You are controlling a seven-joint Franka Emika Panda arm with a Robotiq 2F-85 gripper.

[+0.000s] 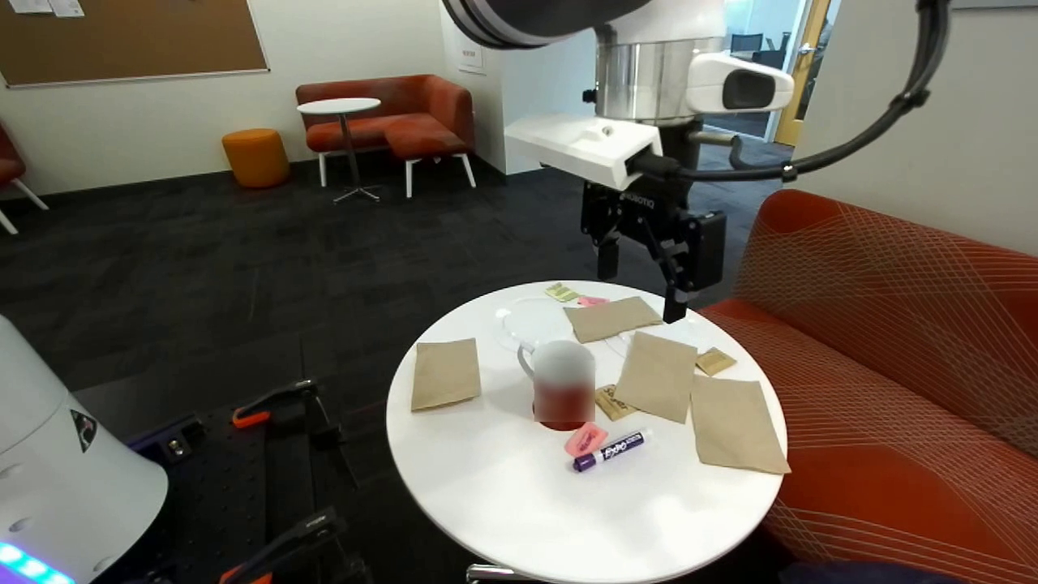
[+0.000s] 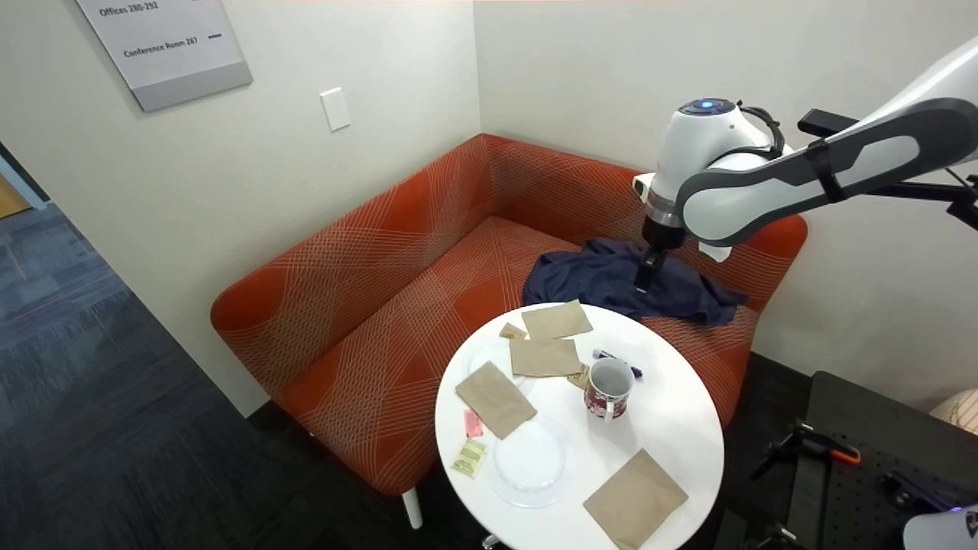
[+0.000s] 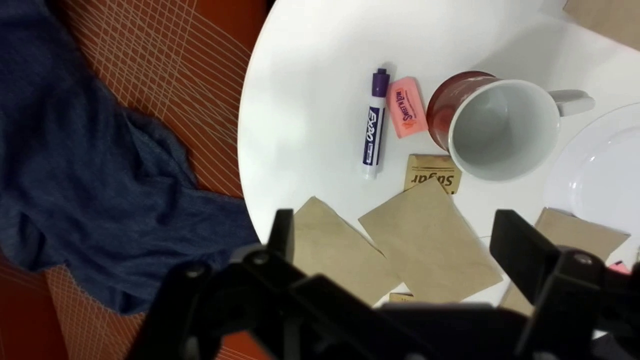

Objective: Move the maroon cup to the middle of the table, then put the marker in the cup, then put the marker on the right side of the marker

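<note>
Maroon outside, the cup [image 3: 492, 127] stands upright at the upper right of the wrist view, its handle [image 3: 573, 102] pointing right; the gripper [image 3: 395, 232], spread wide and holding nothing, sits along the bottom, so reaching the cup would probably mean moving toward the top.

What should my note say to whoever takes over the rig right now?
Black two-fingered gripper: open, empty, raised clear of the round white table.
Squat maroon ceramic-looking cup with white inside and handle: upright, near the table's middle.
Slim white-and-purple plastic marker: lying on the table beside the pink paper sweetener packet, not in the cup.
Done: cup position looks about right, though that's a judgement.
Left: marker into the cup, then the final marker placement; its wording is unclear, so confirm first.
</note>
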